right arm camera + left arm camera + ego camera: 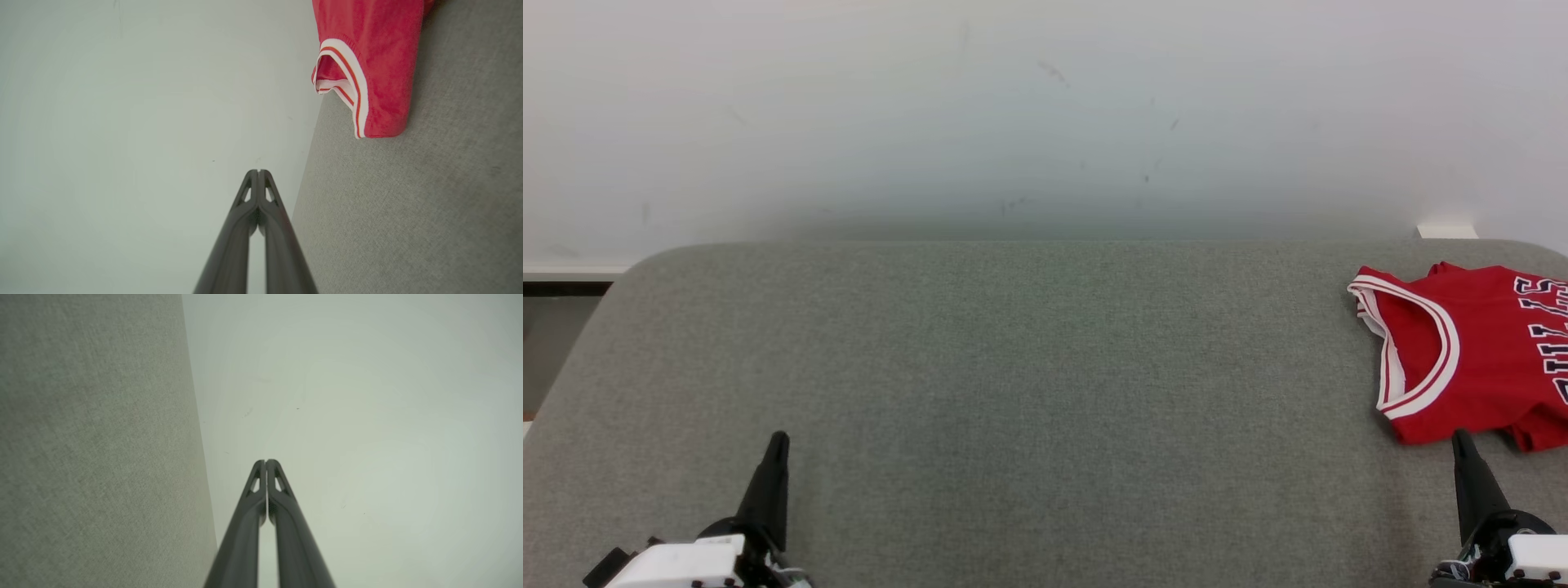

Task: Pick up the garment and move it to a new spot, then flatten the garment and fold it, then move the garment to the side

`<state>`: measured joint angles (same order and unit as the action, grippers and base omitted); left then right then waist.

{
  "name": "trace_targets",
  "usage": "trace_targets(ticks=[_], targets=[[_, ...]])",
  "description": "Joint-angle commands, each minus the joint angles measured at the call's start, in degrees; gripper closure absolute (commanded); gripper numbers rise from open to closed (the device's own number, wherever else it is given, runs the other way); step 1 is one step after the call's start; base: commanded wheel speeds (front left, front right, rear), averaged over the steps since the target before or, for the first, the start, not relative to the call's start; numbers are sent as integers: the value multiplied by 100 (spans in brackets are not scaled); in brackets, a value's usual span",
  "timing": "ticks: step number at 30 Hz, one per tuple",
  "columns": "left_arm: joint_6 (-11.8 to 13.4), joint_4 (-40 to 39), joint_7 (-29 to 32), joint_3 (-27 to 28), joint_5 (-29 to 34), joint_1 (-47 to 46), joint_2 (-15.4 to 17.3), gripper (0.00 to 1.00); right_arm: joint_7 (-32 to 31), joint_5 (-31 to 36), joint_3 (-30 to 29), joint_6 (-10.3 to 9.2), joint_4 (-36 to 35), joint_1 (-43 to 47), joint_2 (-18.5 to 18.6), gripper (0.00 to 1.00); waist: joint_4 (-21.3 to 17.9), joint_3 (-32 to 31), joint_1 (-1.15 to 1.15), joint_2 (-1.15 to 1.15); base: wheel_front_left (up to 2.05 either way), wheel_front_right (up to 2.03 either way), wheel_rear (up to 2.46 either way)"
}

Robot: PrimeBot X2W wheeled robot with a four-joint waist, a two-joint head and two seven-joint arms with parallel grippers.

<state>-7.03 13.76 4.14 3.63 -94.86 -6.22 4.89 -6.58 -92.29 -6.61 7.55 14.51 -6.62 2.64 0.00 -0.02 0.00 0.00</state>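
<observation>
**Both grippers parked and closed, jersey at the far right of the counter**

The garment [1474, 359], a red sleeveless jersey with white-and-red trim and dark lettering, lies at the right end of the grey cloth-covered counter [1029, 367], near its back edge. The edge of the head view cuts part of it off. The trimmed neckline faces the middle of the counter. In the right wrist view the jersey [380, 61] lies fairly flat on the grey surface with that trimmed opening toward the camera. Whether it is folded over on itself cannot be told from here.

The left gripper [777, 454] sits low at the near edge, well apart from the jersey. Its two dark fingers are pressed together with nothing between them, as the left wrist view shows [266, 463]. The right gripper [1463, 447] is closed in the same way [258, 173], holding nothing. Its tip is just short of the jersey's near edge and, as far as can be seen, not touching it.

My reading is that no step is actively in hand: either the pick-up has not begun, or the jersey already rests at the side. If it is the pick-up, the right gripper would need to open, reach forward over the near edge, and pinch the cloth before lifting it toward the open middle of the counter.
</observation>
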Motion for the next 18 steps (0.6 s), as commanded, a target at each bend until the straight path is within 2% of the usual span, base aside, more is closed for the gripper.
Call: trace_targets(ticks=[1,18], targets=[[-16,2,38,31,9,-47,21,100,-27,-5,-8,-12,2,-51,45,100,0,0,0,0,0,0,0],[-15,3,37,48,27,-48,9,100,-27,-5,-8,-12,2,-51,45,100,0,0,0,0,0,0,0]])
